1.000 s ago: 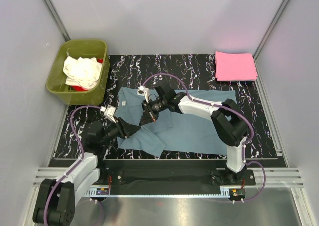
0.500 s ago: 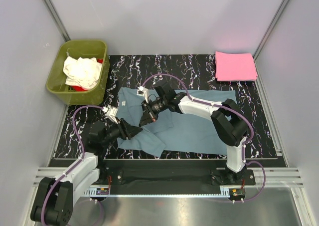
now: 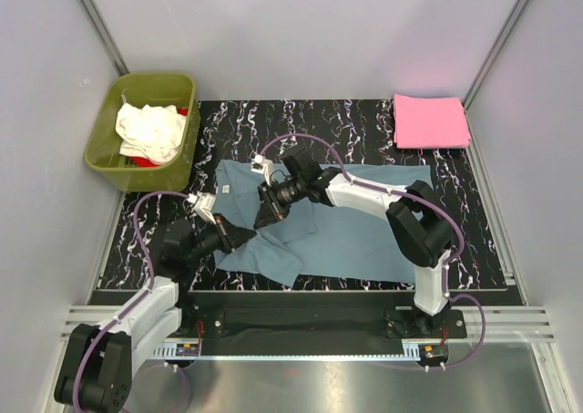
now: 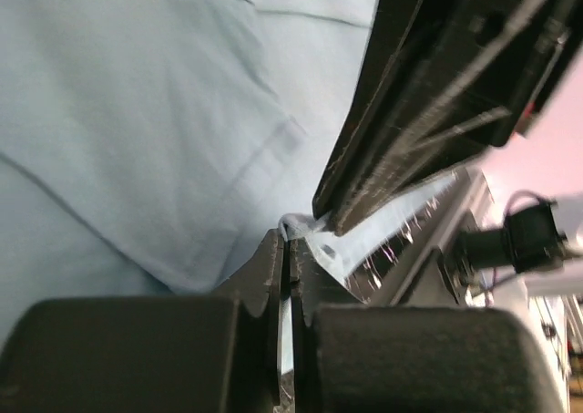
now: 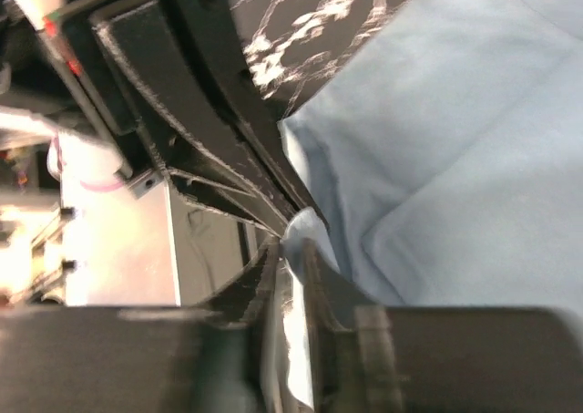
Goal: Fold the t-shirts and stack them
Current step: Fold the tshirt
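The blue-grey t-shirt (image 3: 355, 235) lies spread across the dark mat, its left part folded over. My left gripper (image 3: 252, 236) is shut on a raised fold of that cloth (image 4: 296, 223) at the shirt's left side. My right gripper (image 3: 266, 218) meets it tip to tip on the same fold, with blue cloth (image 5: 305, 226) pinched between its narrow jaws. A pink t-shirt (image 3: 430, 121) lies folded at the back right. A white t-shirt (image 3: 150, 130) and a red one (image 3: 185, 112) sit in the tub.
The olive-green tub (image 3: 100, 149) stands on the mat's back left corner. The marbled black mat (image 3: 301, 121) covers the table. Grey walls close in on both sides and behind. Purple cables loop above both arms.
My left gripper has shut on the blue-grey fold that the right gripper holds up; half a second ago it stood open around it. The right arm has barely moved.
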Robot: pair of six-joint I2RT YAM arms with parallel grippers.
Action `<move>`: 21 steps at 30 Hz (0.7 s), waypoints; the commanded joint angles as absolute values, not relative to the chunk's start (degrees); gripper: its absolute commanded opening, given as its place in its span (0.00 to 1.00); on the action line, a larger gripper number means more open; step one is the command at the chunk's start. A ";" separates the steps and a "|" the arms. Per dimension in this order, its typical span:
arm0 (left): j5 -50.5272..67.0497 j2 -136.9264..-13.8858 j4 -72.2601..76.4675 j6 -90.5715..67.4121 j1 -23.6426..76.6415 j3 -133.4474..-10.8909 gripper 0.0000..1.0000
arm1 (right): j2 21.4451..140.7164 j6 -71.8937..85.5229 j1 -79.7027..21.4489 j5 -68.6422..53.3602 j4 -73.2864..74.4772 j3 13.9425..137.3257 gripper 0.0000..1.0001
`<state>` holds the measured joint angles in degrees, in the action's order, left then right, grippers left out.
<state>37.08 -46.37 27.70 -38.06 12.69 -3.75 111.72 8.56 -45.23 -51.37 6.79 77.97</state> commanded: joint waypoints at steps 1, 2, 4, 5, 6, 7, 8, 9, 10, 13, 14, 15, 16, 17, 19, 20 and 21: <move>30.24 -46.85 24.88 -40.67 12.66 -8.17 0.00 | 110.57 15.44 -45.00 -41.87 9.04 82.87 0.25; 29.45 -46.67 24.35 -41.48 12.66 -9.48 0.00 | 109.70 17.47 -44.91 -33.31 10.62 83.49 0.36; 26.64 -45.71 21.21 -43.58 12.66 -11.15 0.00 | 108.55 24.21 -44.13 -24.22 17.99 85.77 0.40; 25.85 -45.27 20.05 -43.94 12.74 -12.90 0.00 | 107.24 27.30 -43.60 -15.47 21.41 86.22 0.42; 24.45 -44.83 19.00 -44.12 12.74 -13.70 0.00 | 106.53 30.47 -42.20 -13.12 27.80 86.39 0.45; 23.48 -44.04 16.46 -44.38 12.74 -14.58 0.00 | 105.74 35.37 -41.32 -11.96 30.47 85.79 0.46; 22.51 -43.86 15.39 -44.38 12.74 -16.07 0.00 | 103.64 38.46 -40.53 -7.43 35.46 85.00 0.47; 21.02 -43.86 14.51 -44.47 12.74 -16.69 0.00 | 102.32 41.63 -39.82 -5.03 37.77 84.03 0.48; 20.48 -43.86 13.98 -45.17 12.74 -17.31 0.00 | 99.17 47.14 -38.51 -2.92 39.79 81.24 0.49; 18.90 -44.12 14.41 -46.22 12.66 -18.89 0.00 | 92.14 57.08 -37.27 8.06 47.97 75.96 0.52; 18.64 -44.21 14.50 -46.67 12.66 -19.24 0.00 | 90.46 60.52 -37.09 10.96 50.16 74.98 0.54; 17.07 -44.38 14.15 -46.76 12.66 -20.55 0.00 | 89.22 63.78 -36.74 16.03 56.19 74.27 0.55; 16.18 -45.25 12.76 -46.67 12.66 -21.44 0.00 | 87.12 69.38 -36.39 18.26 59.21 73.40 0.55; 15.21 -45.87 12.31 -46.67 12.66 -23.01 0.00 | 86.32 72.39 -35.60 22.02 65.50 72.78 0.55; 13.10 -48.15 13.18 -47.02 12.66 -24.25 0.00 | 83.69 80.02 -33.50 23.55 70.56 69.46 0.54; 12.83 -49.21 14.14 -47.37 12.66 -24.95 0.00 | 82.54 80.76 -30.62 23.12 72.14 67.95 0.54; 12.66 -50.26 15.28 -47.55 12.66 -25.40 0.00 | 81.40 81.29 -28.58 22.51 72.51 66.37 0.55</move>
<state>16.86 -48.16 11.75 -46.48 12.69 -21.91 84.05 68.25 -33.63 14.13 60.05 70.22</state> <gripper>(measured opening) 0.021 0.546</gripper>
